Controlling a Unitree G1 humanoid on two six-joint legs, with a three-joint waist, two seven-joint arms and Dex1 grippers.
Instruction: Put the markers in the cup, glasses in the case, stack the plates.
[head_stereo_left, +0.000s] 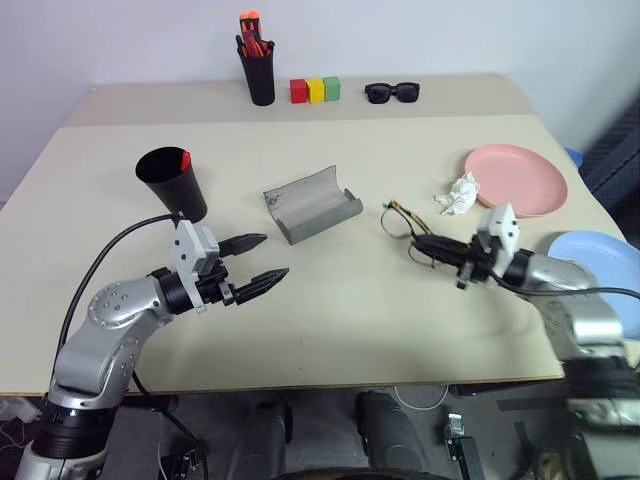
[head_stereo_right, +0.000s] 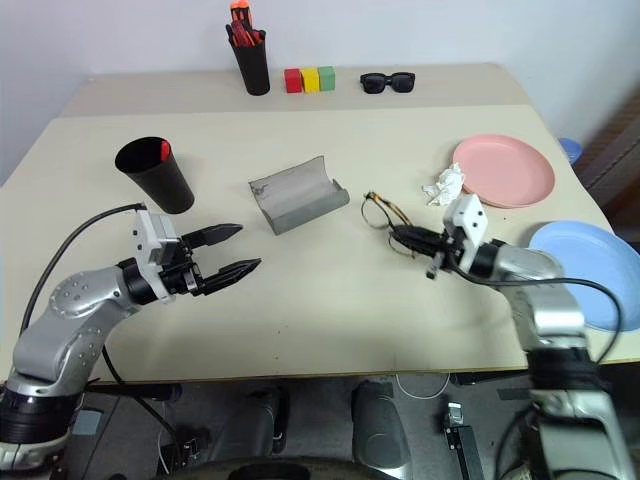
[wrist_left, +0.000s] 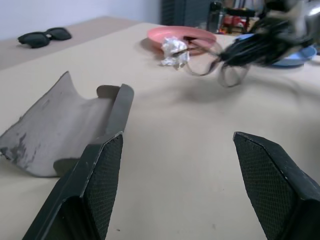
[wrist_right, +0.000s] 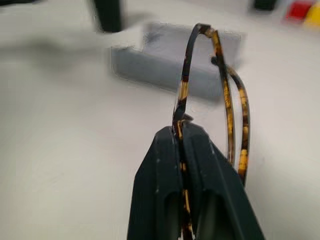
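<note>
Spread black fingers are shown on the left gripper (head_stereo_left: 262, 259), with the open grey case (head_stereo_left: 312, 203) just beyond them, while the glasses (wrist_right: 212, 100) are clamped by the closed right gripper (head_stereo_right: 400, 235), held between case and pink plate (head_stereo_right: 503, 170).

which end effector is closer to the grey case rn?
Left. The left end effector, fingers apart, sits just in front of the open case, at its near-left side. The right end effector, shut on the glasses, is farther off on the case's right.
</note>
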